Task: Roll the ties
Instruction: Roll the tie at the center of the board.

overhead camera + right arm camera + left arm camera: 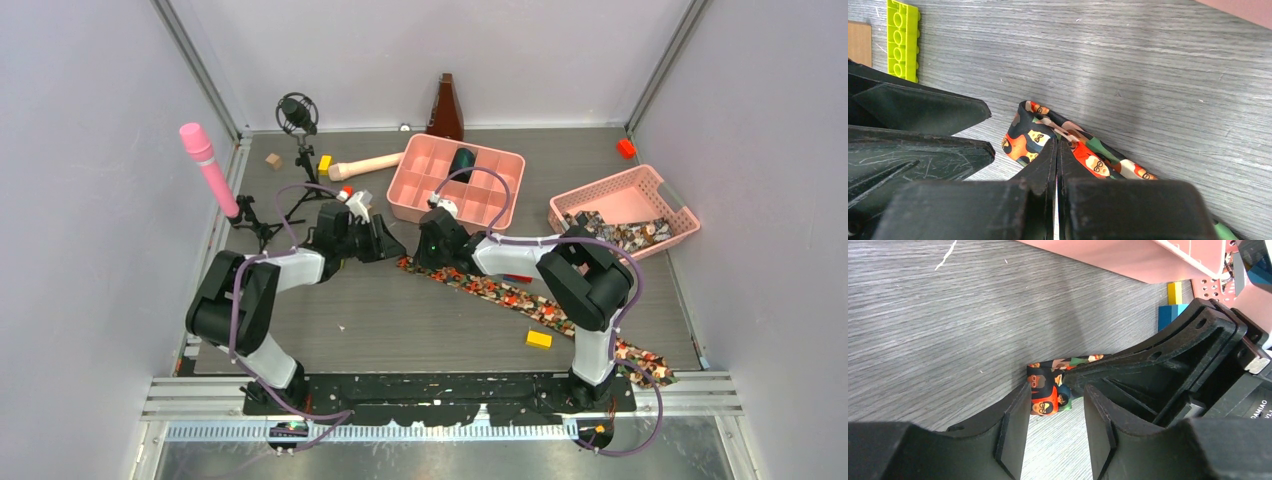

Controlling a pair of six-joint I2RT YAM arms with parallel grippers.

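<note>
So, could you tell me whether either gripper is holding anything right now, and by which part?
The right gripper pinches the tie at its folded end, fingers closed. The left gripper stands open just short of that end, holding nothing.

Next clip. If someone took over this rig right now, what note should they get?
Left end effector: open, with its fingers just short of the folded end of the tie, not gripping it.
Right end effector: shut on that same folded end.
The tie lies stretched diagonally across the table toward the right arm's base.
Other ties are heaped in the pink basket.
Done: only the first fold is turned.
Left: roll this tie up, then the ones in the basket.
</note>
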